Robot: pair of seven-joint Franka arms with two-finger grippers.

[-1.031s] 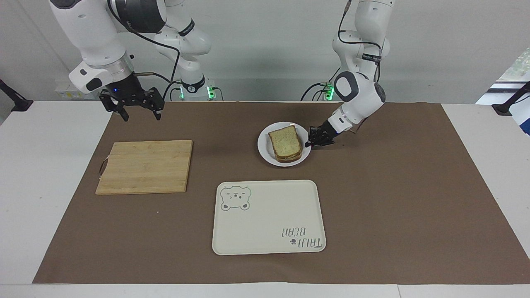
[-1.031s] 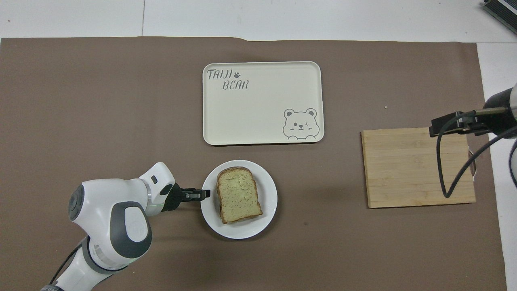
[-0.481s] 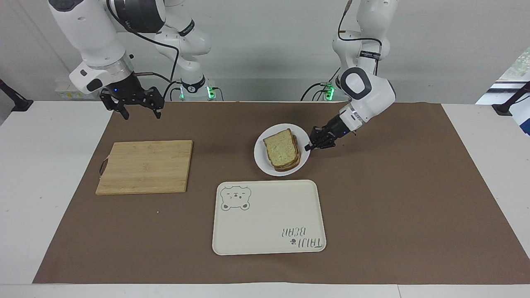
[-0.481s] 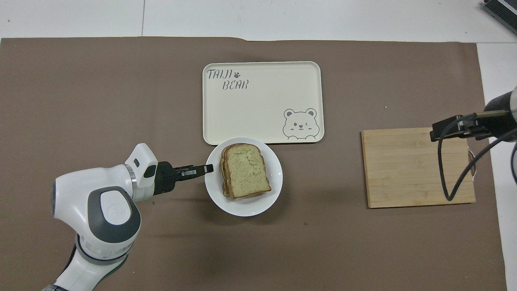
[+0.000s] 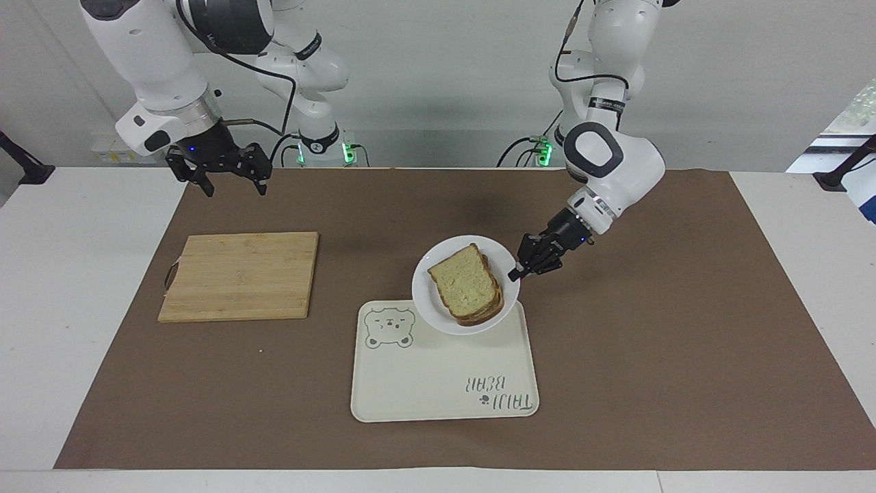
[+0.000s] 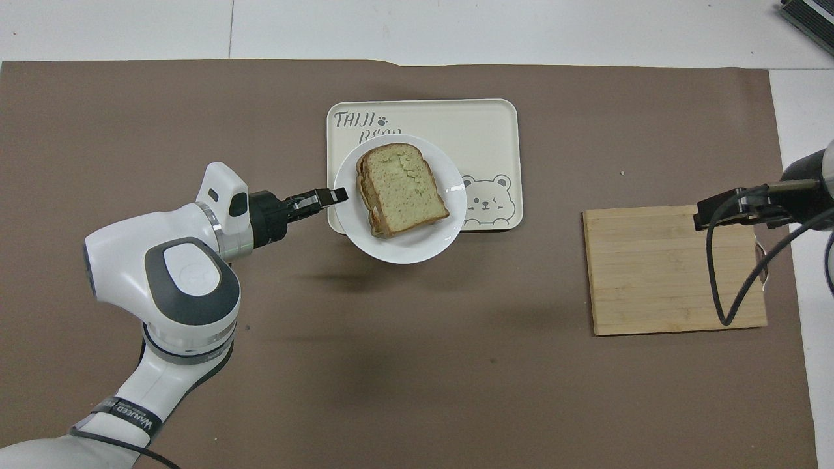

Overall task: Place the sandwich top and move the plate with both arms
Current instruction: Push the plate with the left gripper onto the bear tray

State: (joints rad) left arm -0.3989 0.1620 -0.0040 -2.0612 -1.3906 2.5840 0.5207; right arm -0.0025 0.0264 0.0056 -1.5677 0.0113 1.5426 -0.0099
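Note:
The white plate point(image 5: 430, 301) point(image 6: 417, 244) hangs tilted in the air over the robots' edge of the cream bear-print tray point(image 5: 438, 383) point(image 6: 488, 130). My left gripper point(image 5: 514, 276) point(image 6: 339, 194) is shut on the plate's rim at the left arm's side. The sandwich top point(image 5: 465, 281) point(image 6: 402, 185), a pale speckled slice with brown crust, lies on the stacked slices on the plate. My right gripper point(image 5: 229, 183) waits open in the air over the wooden cutting board's edge away from the robots.
A wooden cutting board point(image 5: 239, 275) point(image 6: 674, 270) lies toward the right arm's end of the table. A brown mat point(image 5: 616, 342) covers the table's middle. A black cable point(image 6: 723, 273) hangs from the right arm over the board.
The left gripper has lifted the plate with the sandwich off the mat and carried it away from the robots, over the tray's edge. The right arm has stayed put.

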